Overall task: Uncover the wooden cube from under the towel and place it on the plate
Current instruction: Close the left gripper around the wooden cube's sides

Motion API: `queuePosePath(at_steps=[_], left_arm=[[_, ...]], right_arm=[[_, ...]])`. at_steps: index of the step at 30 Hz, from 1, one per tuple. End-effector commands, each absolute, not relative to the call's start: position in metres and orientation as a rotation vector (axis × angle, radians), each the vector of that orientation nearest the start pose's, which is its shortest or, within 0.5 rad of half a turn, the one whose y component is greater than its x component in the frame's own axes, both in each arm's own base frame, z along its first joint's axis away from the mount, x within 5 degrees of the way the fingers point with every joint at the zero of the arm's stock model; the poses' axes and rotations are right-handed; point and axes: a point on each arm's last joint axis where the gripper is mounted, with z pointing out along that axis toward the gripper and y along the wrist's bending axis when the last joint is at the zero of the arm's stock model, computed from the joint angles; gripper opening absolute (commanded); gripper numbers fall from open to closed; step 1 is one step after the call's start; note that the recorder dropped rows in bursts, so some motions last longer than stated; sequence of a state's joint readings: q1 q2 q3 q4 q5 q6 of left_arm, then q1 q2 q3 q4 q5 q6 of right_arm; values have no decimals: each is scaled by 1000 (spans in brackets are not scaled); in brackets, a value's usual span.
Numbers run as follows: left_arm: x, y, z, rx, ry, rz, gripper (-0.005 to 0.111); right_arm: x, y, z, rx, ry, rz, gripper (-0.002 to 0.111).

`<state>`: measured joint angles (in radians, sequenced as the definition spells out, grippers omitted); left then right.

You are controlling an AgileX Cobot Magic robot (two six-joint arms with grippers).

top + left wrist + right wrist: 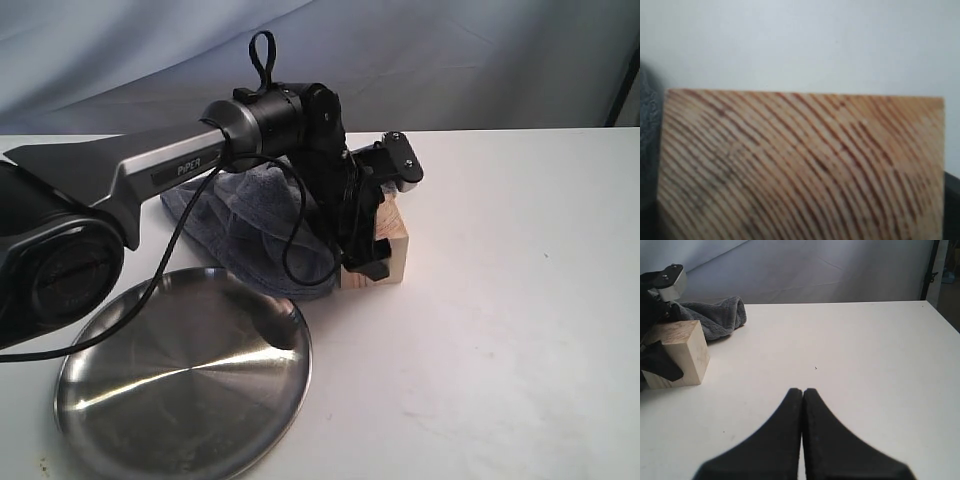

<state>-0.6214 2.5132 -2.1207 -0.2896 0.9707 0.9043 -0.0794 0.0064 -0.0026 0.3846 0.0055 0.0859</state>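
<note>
Towel (235, 215) is off the wooden cube (392, 255); our left gripper (365, 258) straddles it, though we cannot tell whether it grips, and the plate (170, 400) awaits.

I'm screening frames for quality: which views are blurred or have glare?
Left wrist view: the wooden cube fills the frame, soft and out of focus. Exterior view: bright glare streaks on the plate. Right wrist view: table sharp, the right gripper slightly soft.

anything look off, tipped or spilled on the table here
Nothing stands out. The pale wooden cube sits flat on the white table, uncovered, beside the bunched grey-blue fleece towel; the round stainless-steel plate lies level and empty.
</note>
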Motion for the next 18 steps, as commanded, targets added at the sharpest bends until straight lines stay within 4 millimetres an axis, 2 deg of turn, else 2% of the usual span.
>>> queuePosePath(at_steps=[1, 9, 18], left_arm=[[409, -327, 110, 1666, 2283, -372, 0], [408, -328, 148, 1592, 2245, -399, 0], [405, -326, 188, 1436, 2280, -439, 0]], right_arm=[[56, -4, 212, 411, 1451, 327, 3], [56, -4, 212, 411, 1451, 327, 3], [56, -4, 212, 411, 1451, 327, 3]])
